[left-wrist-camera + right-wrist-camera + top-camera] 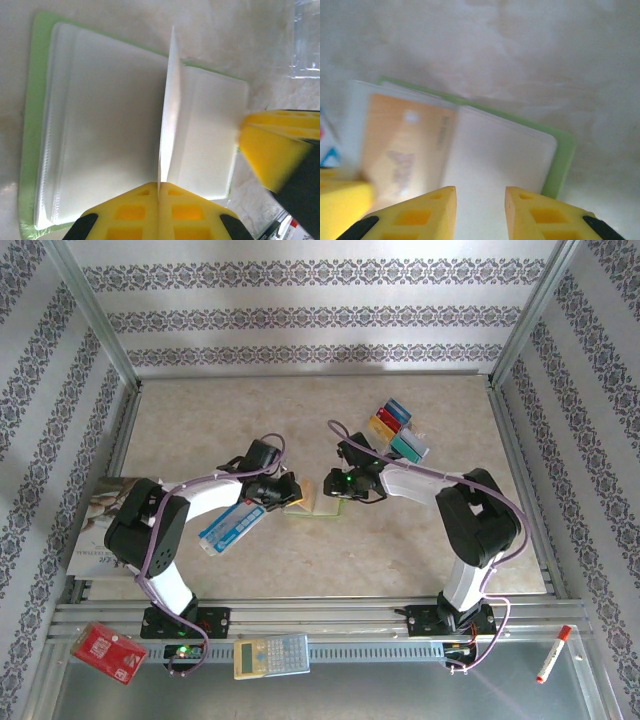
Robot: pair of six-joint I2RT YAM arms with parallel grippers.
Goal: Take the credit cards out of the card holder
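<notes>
1. Pinching an upright plastic sleeve point(170, 100) of the lime-green card holder point(312, 505), left pincer point(159, 192) pressed together.
2. Hovering over the holder's open pages, right pincer point(480, 200) spread; orange card point(402, 150) tucked in one pocket.
3. Lying mid-table point(250, 410) between both arms; loose credit cards point(397, 432) fanned beyond, right.

Credit cards point(397, 430) behind card holder point(318, 505)
</notes>
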